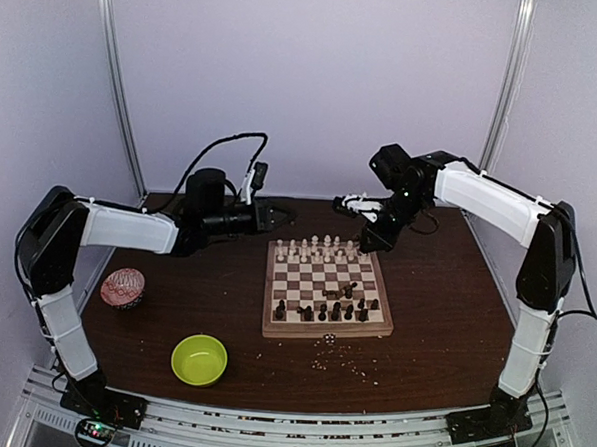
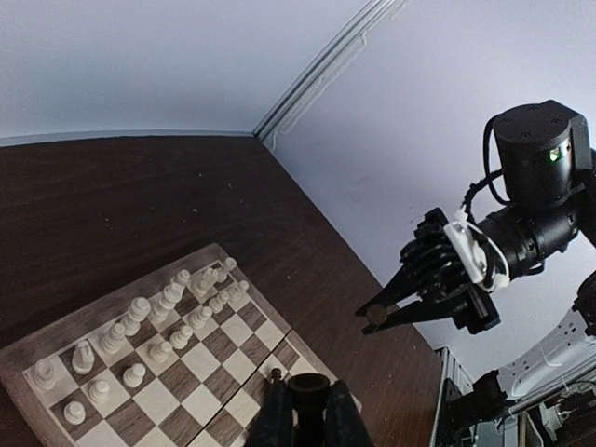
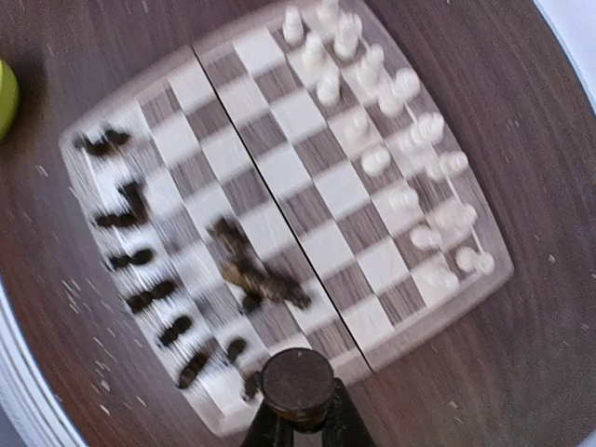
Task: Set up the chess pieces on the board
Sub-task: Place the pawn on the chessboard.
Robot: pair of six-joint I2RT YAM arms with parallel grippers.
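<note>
The board (image 1: 325, 332) lies mid-table. Pale chess pieces (image 1: 317, 250) fill its two far rows. Dark chess pieces (image 1: 329, 310) stand along the near rows, and a few dark ones (image 1: 347, 289) lie tumbled near the middle. My left gripper (image 1: 277, 214) hovers off the board's far-left corner, shut on a dark piece (image 2: 307, 391) above the board (image 2: 102, 303). My right gripper (image 1: 370, 242) hangs over the far-right corner, shut on a dark piece (image 3: 296, 382) with its round base showing. It also shows in the left wrist view (image 2: 377, 315). The right wrist view of the board (image 3: 307, 186) is blurred.
A lime-green bowl (image 1: 199, 360) sits near the front left. A pink-and-white patterned round thing (image 1: 123, 287) lies at the left edge. Pale crumbs (image 1: 337, 356) are scattered in front of the board. Walls and metal posts close in the back.
</note>
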